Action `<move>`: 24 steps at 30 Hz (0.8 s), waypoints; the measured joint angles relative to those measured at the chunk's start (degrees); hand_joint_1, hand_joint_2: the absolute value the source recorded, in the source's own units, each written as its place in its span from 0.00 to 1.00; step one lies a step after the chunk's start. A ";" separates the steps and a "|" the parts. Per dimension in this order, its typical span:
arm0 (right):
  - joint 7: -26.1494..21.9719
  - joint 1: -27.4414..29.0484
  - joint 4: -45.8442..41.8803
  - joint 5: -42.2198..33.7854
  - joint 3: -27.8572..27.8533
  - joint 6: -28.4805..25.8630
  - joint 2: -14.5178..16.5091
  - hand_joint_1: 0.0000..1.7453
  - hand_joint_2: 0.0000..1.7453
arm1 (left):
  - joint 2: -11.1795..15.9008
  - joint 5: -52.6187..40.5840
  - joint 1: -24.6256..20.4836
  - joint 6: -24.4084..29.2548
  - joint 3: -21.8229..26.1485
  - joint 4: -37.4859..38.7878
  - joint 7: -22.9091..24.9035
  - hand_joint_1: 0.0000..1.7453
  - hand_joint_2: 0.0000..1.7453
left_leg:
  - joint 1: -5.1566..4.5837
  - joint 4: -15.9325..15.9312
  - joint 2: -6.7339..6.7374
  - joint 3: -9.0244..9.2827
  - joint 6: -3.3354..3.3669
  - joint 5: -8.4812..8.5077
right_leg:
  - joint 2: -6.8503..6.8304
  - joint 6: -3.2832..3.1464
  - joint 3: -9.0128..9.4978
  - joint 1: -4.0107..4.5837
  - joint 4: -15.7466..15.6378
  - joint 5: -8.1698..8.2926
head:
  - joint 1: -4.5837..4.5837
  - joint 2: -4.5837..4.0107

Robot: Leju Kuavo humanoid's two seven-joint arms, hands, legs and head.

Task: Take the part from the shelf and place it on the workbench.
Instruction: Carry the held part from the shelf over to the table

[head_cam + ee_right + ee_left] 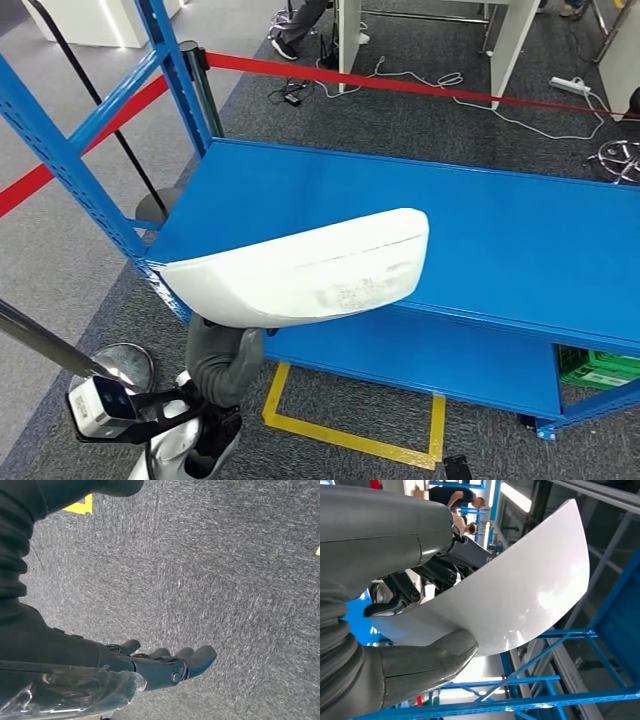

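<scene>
Blue shelf point(483, 240) on grey carpet, 1 white curved part point(302, 268) over its front edge, left hand point(223, 360) grips part from beneath, right hand point(166, 662) empty, fingers extended over floor

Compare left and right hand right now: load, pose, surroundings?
Load: the left hand grips the white part between thumb and fingers; the right hand holds nothing.
Surroundings: the left hand is raised at the blue shelf; the right hand hangs over grey carpet.
Shared: dark fingers, grey ribbed cover.
</scene>
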 joint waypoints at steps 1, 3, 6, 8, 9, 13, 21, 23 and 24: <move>0.12 0.03 0.00 -0.01 0.00 0.01 0.00 0.00 1.00 | 0.01 0.20 -0.05 -0.02 0.01 0.42 0.00 1.00 1.00 | -0.01 3.90 0.01 -1.88 -0.05 -1.92 | -0.04 -0.14 -0.03 0.06 0.00 -0.02 | -0.06 0.00; 0.36 0.11 0.00 -0.02 0.00 0.01 0.00 0.00 1.00 | 0.03 0.43 -0.09 0.00 0.01 1.27 0.00 1.00 1.00 | -0.02 10.15 0.01 -5.01 0.03 -4.03 | -0.11 -0.27 -0.05 0.21 0.01 -0.07 | -0.07 0.00; 1.89 0.10 0.00 0.16 0.00 0.06 0.00 0.00 1.00 | 0.04 0.83 -0.22 0.28 -0.05 2.22 0.00 1.00 1.00 | -0.09 5.71 0.01 -2.88 0.72 -0.16 | 0.05 -0.28 0.04 0.33 0.01 -0.12 | -0.08 0.00; 3.93 0.08 0.00 0.51 0.00 0.26 0.00 0.00 1.00 | 0.04 1.05 -0.58 0.65 -0.31 2.77 0.00 1.00 1.00 | -0.22 -1.56 0.01 0.82 1.16 2.61 | 0.21 0.02 0.00 0.47 0.08 -0.23 | -0.05 0.00; 4.93 0.09 0.00 0.63 0.00 0.35 0.00 0.00 1.00 | 0.04 1.09 -0.81 0.83 -0.52 3.08 0.00 1.00 1.00 | -0.30 -3.78 -0.03 1.90 1.26 3.06 | 0.24 0.31 -0.07 0.52 0.06 -0.26 | -0.01 0.00; 7.33 0.09 0.00 0.57 0.00 0.12 0.00 0.00 1.00 | 0.10 1.10 -1.54 1.38 -1.57 4.37 0.00 1.00 1.00 | -0.45 -5.39 -0.09 2.45 1.98 3.17 | 0.10 1.71 -0.30 0.27 0.02 -0.52 | 0.07 0.00; 8.42 0.17 -0.01 -0.19 -0.28 -0.83 -0.01 0.00 1.00 | 0.32 1.85 -2.60 2.30 -3.22 6.66 0.17 1.00 1.00 | -0.53 -5.67 0.07 2.99 2.88 3.08 | -0.56 2.37 -5.32 0.34 10.29 -3.47 | 0.42 0.00; 8.43 0.01 -0.02 -0.26 -0.48 -0.94 -0.01 0.00 1.00 | 0.33 2.00 -2.77 2.32 -3.35 6.98 0.17 1.00 1.00 | -0.64 -5.41 0.01 3.13 2.43 2.82 | -0.63 2.25 -1.67 0.28 2.92 -0.51 | 0.43 0.00; 8.43 -0.07 -0.02 -0.30 -0.55 -0.99 -0.01 0.00 1.00 | 0.33 2.03 -2.85 2.33 -3.38 7.10 0.17 1.00 1.00 | -0.76 -5.28 -0.01 3.11 2.14 2.75 | -0.58 2.01 -0.59 0.29 0.76 0.08 | 0.36 0.00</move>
